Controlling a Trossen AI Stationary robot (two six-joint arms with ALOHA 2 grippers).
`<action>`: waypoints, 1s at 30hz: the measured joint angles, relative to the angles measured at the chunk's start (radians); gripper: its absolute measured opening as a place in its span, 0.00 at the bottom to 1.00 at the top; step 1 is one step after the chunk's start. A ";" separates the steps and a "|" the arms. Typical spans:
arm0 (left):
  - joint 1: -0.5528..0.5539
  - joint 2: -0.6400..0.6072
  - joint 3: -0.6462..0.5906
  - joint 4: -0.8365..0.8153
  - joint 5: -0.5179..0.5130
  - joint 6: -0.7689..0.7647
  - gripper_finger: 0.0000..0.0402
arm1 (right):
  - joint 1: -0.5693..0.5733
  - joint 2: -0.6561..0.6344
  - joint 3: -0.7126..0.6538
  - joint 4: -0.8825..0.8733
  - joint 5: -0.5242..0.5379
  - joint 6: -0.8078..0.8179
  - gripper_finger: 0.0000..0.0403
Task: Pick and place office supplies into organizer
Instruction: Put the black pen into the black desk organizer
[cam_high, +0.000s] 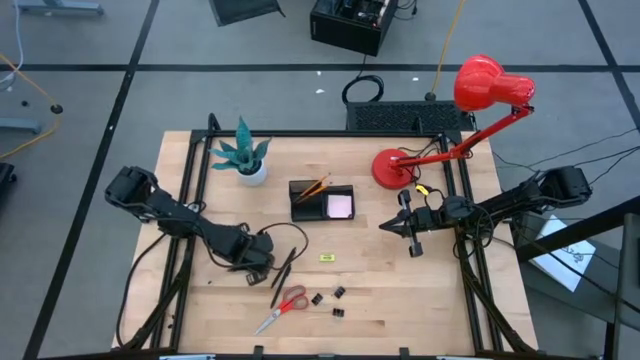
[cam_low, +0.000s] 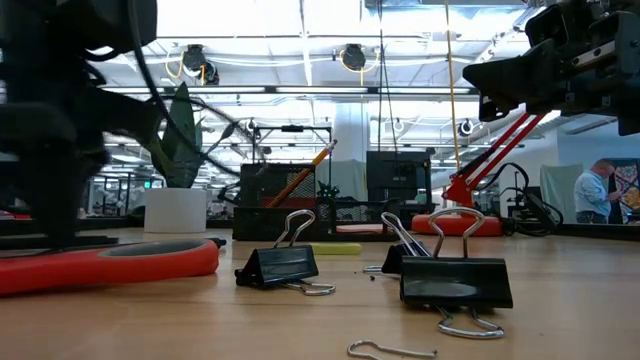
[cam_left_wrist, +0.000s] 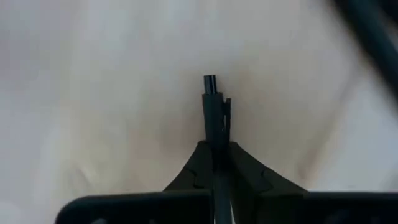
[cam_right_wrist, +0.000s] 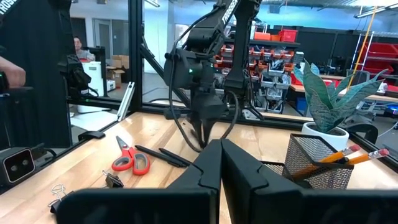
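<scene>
1. My left gripper is closed on a thin black pen; in the left wrist view the pen stands straight out between my two dark fingers, over the pale wooden table top.
2. In the high view this gripper is low over the table on the left side, just beside the upper ends of the other black pens that lie on the wood.
3. My right gripper is fully closed and holds nothing. It hangs above the right side of the table, near the round base of the red desk lamp.
4. The small black mesh organizer stands in the middle of the table's far half, with orange pencils leaning in one compartment and a pale pink sticky-note pad in another.
5. Between my left gripper and the organizer the wood is bare. A small yellow piece lies apart, in front of the organizer.
6. The red-handled scissors and three tiny black binder clips lie near the front edge of the table.
7. A potted teal plant stands near the far left corner, left of the organizer.
</scene>
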 joint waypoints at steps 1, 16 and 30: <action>0.002 -0.007 0.000 0.005 -0.022 0.001 0.04 | 0.000 0.000 0.000 0.000 0.000 0.000 0.01; 0.065 -0.192 -0.004 0.299 -0.241 0.237 0.06 | 0.000 0.000 0.000 0.000 0.003 -0.003 0.01; 0.315 -0.282 -0.001 0.935 -0.398 0.918 0.09 | 0.000 0.000 0.000 -0.003 0.003 -0.001 0.01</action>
